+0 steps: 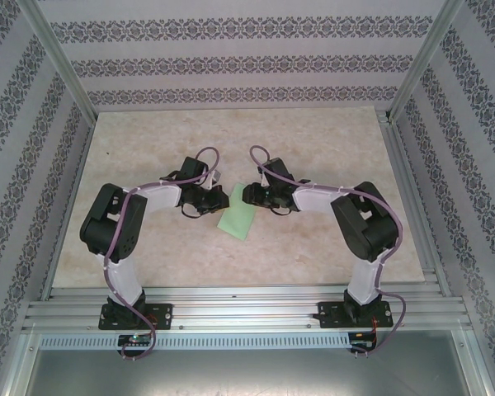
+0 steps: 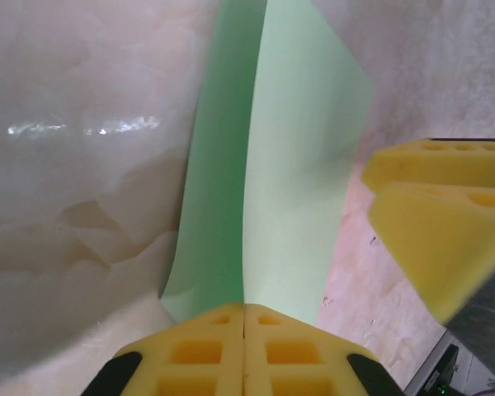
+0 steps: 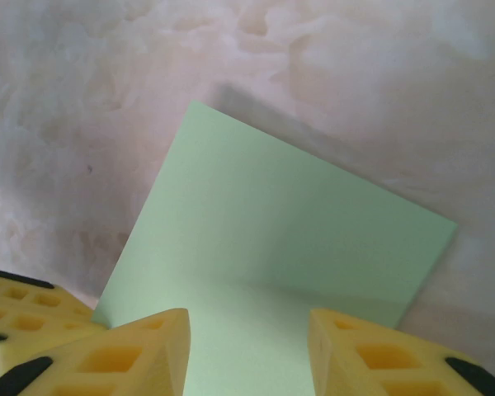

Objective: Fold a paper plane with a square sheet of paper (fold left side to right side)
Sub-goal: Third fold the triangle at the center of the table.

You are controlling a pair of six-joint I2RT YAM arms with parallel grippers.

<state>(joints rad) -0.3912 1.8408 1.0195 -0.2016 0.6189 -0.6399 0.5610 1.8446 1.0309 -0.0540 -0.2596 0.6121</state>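
**Barely begun: one edge lifted, no plane yet**

From above, the sheet (image 1: 237, 220) lies on the worktop (image 1: 313, 247) between the left tool (image 1: 217, 200) and the right tool (image 1: 249, 195). It shows no dart shape.

At the left wrist, the left tool (image 2: 244, 309), pads pressed together, pinches the sheet (image 2: 297, 165) at its near edge. One side rises and curls toward the other. The right tool's pads (image 2: 445, 239) sit just beside it.

At the right wrist, the right tool (image 3: 247, 318) stands spread over the sheet (image 3: 280, 223), gripping nothing.

By this evidence the left-to-right fold is started but not creased, and every later fold is left to do.
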